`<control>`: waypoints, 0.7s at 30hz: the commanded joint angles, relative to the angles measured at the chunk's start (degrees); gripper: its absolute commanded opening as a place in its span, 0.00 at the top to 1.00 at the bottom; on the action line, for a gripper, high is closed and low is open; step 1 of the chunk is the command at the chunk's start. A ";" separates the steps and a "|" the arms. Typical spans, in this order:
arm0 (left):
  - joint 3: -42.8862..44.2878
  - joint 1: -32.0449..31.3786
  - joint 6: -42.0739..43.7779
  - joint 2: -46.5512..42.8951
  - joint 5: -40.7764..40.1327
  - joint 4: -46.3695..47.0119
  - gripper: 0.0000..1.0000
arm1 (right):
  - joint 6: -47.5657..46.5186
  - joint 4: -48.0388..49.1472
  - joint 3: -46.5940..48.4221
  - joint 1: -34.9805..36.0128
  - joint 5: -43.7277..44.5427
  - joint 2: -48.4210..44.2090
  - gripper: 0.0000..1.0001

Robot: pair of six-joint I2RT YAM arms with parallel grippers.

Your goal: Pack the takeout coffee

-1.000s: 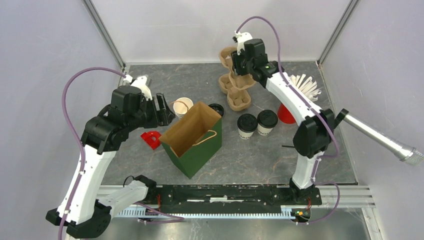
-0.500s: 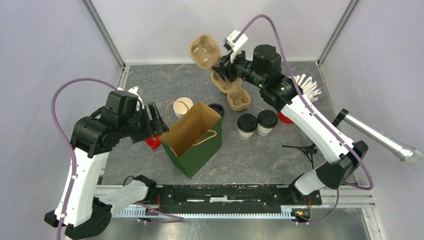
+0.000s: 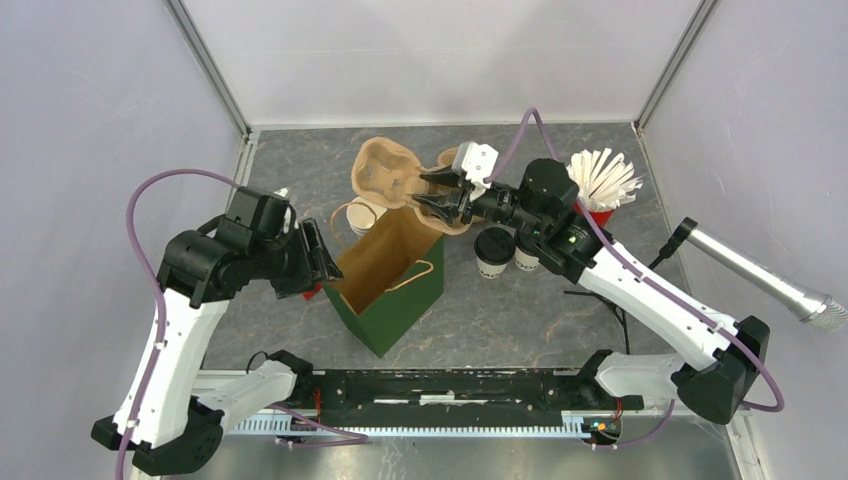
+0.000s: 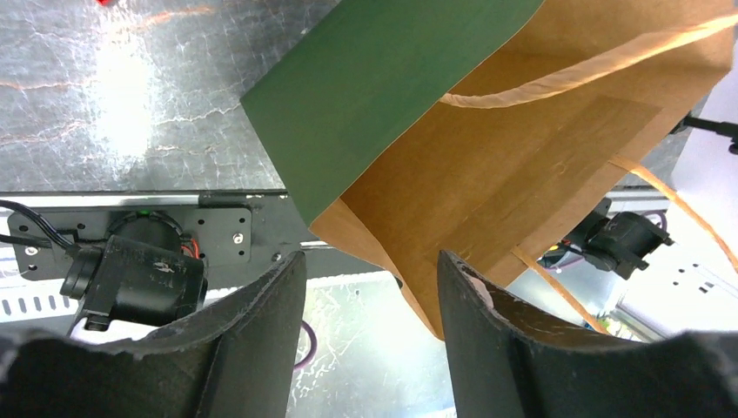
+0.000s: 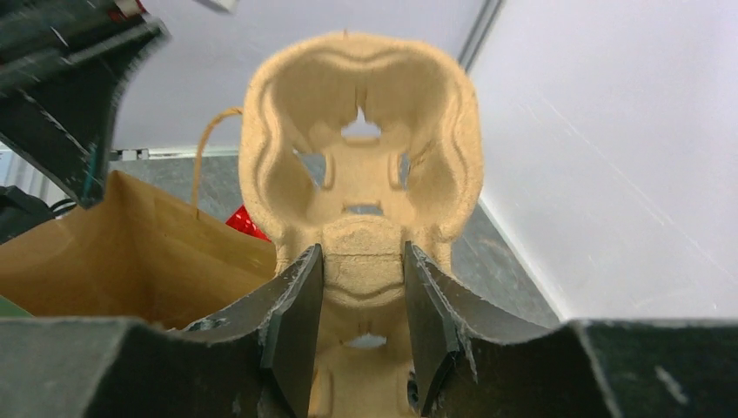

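Two-arm setup here, packing a takeout order. My right gripper (image 3: 432,190) is clamped on the middle ridge of a cardboard cup carrier (image 3: 385,175). You can see both fingers pinching it in the wrist view (image 5: 361,287). I'm holding it up on edge, just behind the open mouth of the bag (image 3: 392,285).

My left gripper (image 3: 322,255) is at the bag's left rim with its fingers apart. A corner of the rim sits in the gap between them (image 4: 370,296), and nothing's squeezed yet.

The two coffee cups haven't been packed. They're standing on the table (image 3: 500,320) with their lids on, just right of the bag and right beside my right forearm.

So I'd say I'm at the "carrier goes in first" step, early on. My guess for next: close the left fingers on the rim so the bag stays open and put, then tip the carrier flat and lower it in.

Stuff to watch:
- The carrier looks nearly as wide as the bag mouth, so its edges could catch on the rim.
- The paper handle (image 3: 420,275) loops across the near side and could snag.
- The stack of plain cups (image 3: 365,215) sits right behind the bag, under the carrier.
- The straws (image 3: 600,178) are well off to the right.

Most of my free room is straight above the bag.
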 commanded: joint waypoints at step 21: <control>-8.63 -0.01 5.01 -4.42 -1.92 11.92 0.70 | 1.20 -9.81 10.13 2.62 11.47 3.45 0.54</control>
